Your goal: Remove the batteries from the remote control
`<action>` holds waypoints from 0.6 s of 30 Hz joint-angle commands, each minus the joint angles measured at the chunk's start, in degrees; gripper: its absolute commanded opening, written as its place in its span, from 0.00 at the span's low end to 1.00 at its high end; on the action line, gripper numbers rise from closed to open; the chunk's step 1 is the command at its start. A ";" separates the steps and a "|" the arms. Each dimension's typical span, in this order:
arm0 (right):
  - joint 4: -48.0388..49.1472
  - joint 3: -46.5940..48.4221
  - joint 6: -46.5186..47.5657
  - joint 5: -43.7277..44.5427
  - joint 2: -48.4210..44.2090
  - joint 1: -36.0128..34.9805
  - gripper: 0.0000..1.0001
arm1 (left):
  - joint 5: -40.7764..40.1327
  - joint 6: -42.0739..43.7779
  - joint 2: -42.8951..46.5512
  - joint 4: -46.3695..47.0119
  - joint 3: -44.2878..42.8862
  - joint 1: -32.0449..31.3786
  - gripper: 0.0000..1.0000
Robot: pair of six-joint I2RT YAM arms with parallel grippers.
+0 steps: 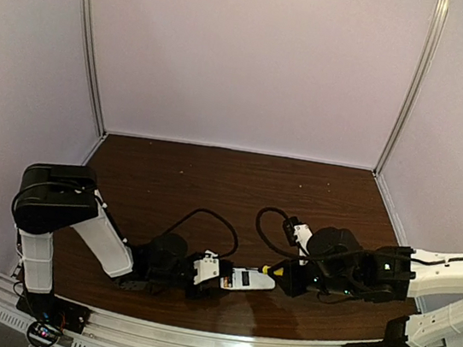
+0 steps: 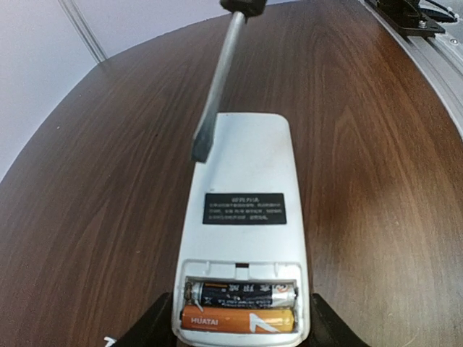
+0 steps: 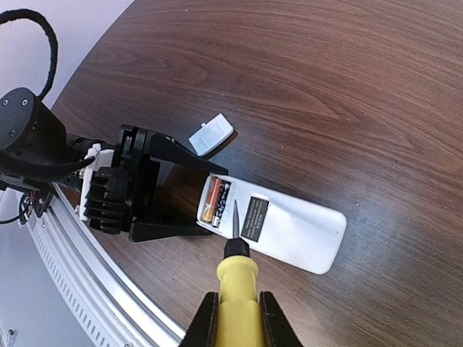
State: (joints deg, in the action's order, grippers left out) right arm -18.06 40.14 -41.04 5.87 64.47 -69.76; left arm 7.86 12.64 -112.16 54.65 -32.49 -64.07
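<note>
Right wrist view: the remote control [image 3: 289,224] is held flat on the tabletop [image 3: 347,87] by the left jaws at its open end, both batteries [image 2: 239,318] seated, and a battery could be flung away if the screwdriver [image 3: 236,278] gripped by the right jaws is levered hard.

The left arm [image 1: 105,242] and right arm [image 1: 459,270] wear white shells between black joint housings. Black cables [image 1: 212,216] loop at the wrists; the left end effector [image 3: 213,202] is angular black plastic.
</note>
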 commanded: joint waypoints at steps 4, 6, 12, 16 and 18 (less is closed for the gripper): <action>3.35 2.49 0.47 -1.81 2.64 -0.17 0.00 | -4.60 8.47 0.59 9.43 0.59 -0.19 0.00; 4.22 2.41 -0.01 -2.20 3.25 -0.27 0.00 | -6.00 9.71 0.46 11.66 1.11 -0.22 0.00; 5.88 2.99 -0.62 -2.86 5.49 -0.34 0.00 | -6.89 11.18 0.51 12.92 1.59 -0.59 0.00; 6.94 3.65 -0.79 -3.12 7.09 -0.45 0.00 | -9.42 11.39 0.46 12.74 1.57 -0.92 0.00; 7.12 4.08 -0.87 -2.95 7.85 -0.55 0.00 | -10.85 10.91 0.46 12.32 1.27 -1.09 0.00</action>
State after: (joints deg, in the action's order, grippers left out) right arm -12.97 42.11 -41.10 3.01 71.09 -69.78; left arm 0.38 22.81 -112.16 63.09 -31.24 -64.62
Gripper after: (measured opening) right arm 0.170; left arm 0.572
